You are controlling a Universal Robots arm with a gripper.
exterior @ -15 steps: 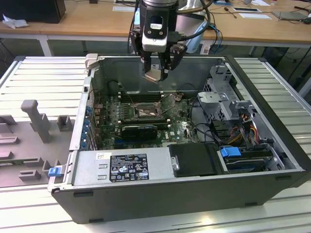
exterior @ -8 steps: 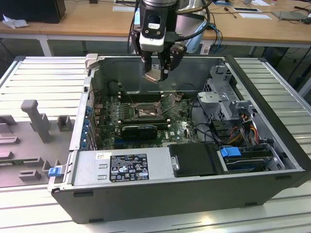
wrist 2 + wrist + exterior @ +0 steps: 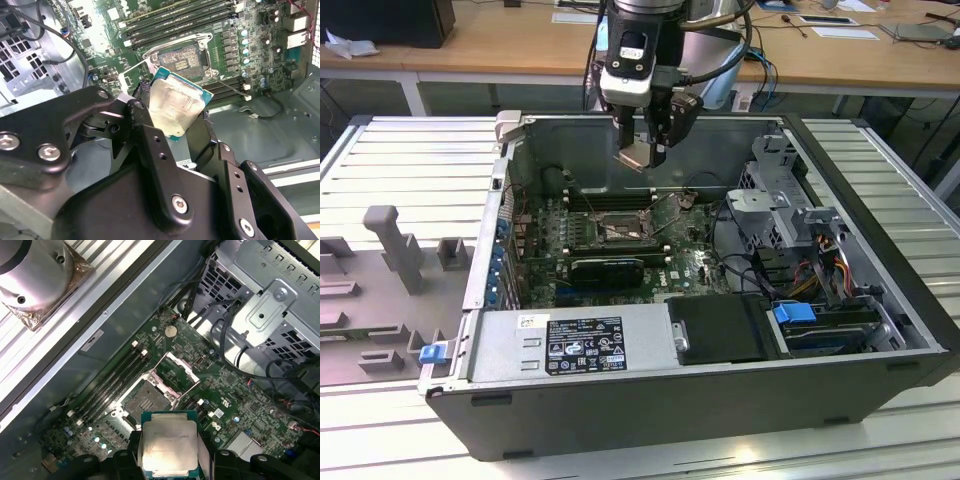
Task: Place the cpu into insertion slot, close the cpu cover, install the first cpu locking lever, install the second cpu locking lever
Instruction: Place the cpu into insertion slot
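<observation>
Upper middle of the exterior view, I've got the gripper point(image 3: 642, 148) clamped on the cpu point(image 3: 169, 445), high above the case point(image 3: 720, 400), with the slot point(image 3: 145, 401) bare and its cover point(image 3: 176, 371) tipped open to take it.

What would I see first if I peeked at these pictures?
Probably the shiny square cpu, pinched in the robot's black gripper above the open computer case. Below it, on the green board, the insertion slot lies bare, with its cpu cover tipped up.
</observation>
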